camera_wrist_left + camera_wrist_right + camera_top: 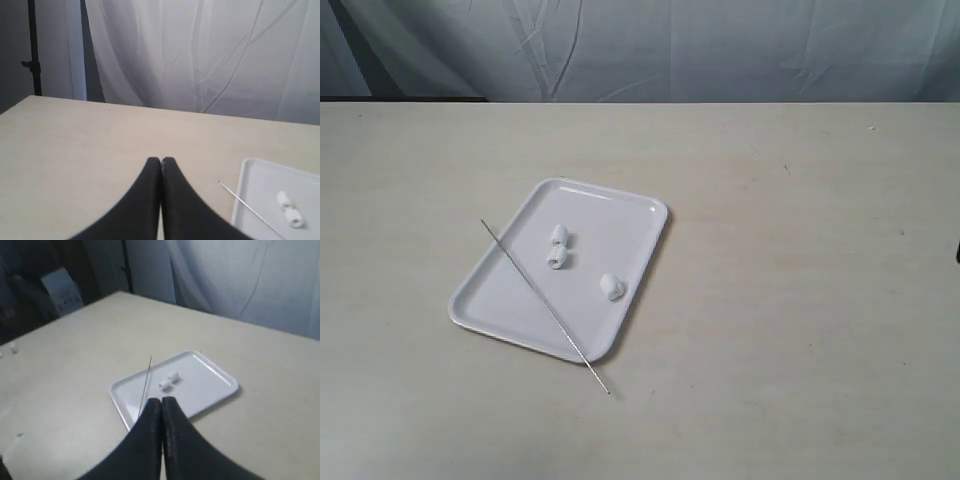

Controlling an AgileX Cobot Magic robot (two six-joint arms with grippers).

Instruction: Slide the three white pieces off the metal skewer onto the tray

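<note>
The tray (510,296) lies left of the table's middle. Three white pieces rest loose on it: two close together (559,235) (558,259) and one apart (610,287). The metal skewer (545,305) lies bare, slanting across the tray with both ends past the rim. Neither gripper shows in the exterior view. My left gripper (161,160) is shut and empty over bare table, beside the tray (260,185), the skewer (245,205) and two pieces (284,199). My right gripper (162,400) is shut and empty, above the tray (210,380) and skewer (146,385); two pieces (173,375) show there.
A beige table (800,300) spreads wide around the tray, with a white curtain (720,50) behind its far edge. A dark stand (33,50) rises beyond the table. A small white bit (14,347) lies near one table edge.
</note>
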